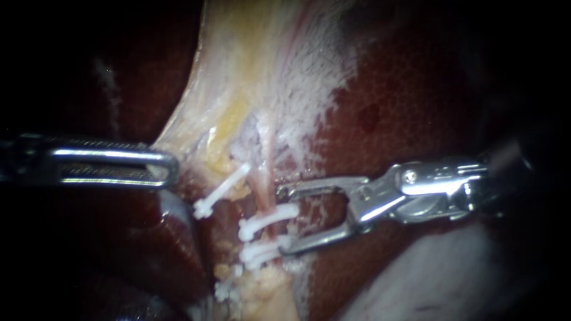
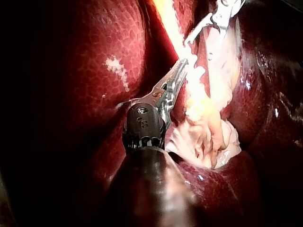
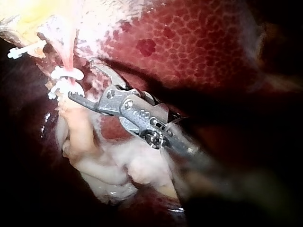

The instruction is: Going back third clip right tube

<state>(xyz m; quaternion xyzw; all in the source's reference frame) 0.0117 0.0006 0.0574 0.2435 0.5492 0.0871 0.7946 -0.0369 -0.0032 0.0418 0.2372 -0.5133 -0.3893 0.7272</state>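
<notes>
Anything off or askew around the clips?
Nothing damaged or spilled. One white plastic clip sits slanted, apart from the nearly level white clips on the thin pink tube; the right instrument's open jaws are beside them.

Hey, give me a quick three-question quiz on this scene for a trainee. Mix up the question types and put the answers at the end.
1. True or false: the right instrument has its jaws shut together.
2. The white clips sit on: A) a needle, B) a thin pink tube, C) a loose thread.
3. Fill in: the dark red, mottled organ behind the right instrument is the ____.

Key: 1 false, a clear gap shows between the jaws. 2 B. 3 liver.
</notes>
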